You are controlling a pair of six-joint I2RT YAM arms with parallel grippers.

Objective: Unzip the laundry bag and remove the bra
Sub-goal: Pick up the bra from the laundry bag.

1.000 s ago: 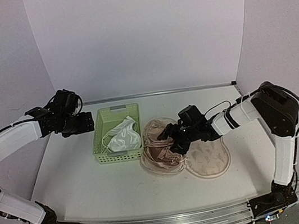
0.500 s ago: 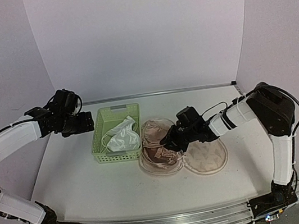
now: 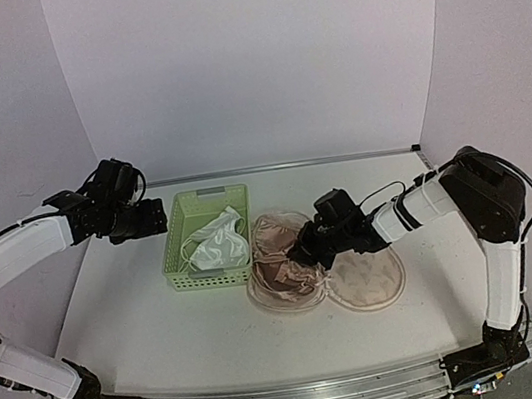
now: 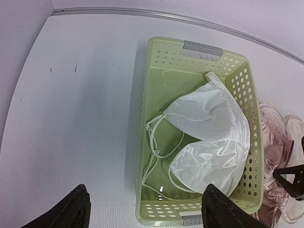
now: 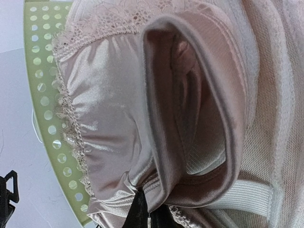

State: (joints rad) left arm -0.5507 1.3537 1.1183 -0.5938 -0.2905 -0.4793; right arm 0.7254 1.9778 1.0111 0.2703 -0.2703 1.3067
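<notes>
The laundry bag lies open on the table, right of the basket, its mesh lining showing. A shiny pink bra with lace trim sits in its left half. My right gripper reaches into that half and is shut on a fold of the pink bra; the black fingertips pinch the fabric at the bottom of the right wrist view, where the right gripper shows. My left gripper hovers open left of the basket, and in its own view the left gripper holds nothing.
A light green slotted basket stands left of the bag and holds a white bra. That white bra fills the right half of the basket. The back wall and side walls close in the table.
My right gripper has gone from open to shut, pinching the pink bra, and has moved slightly left into the bag. The left arm has not moved.
</notes>
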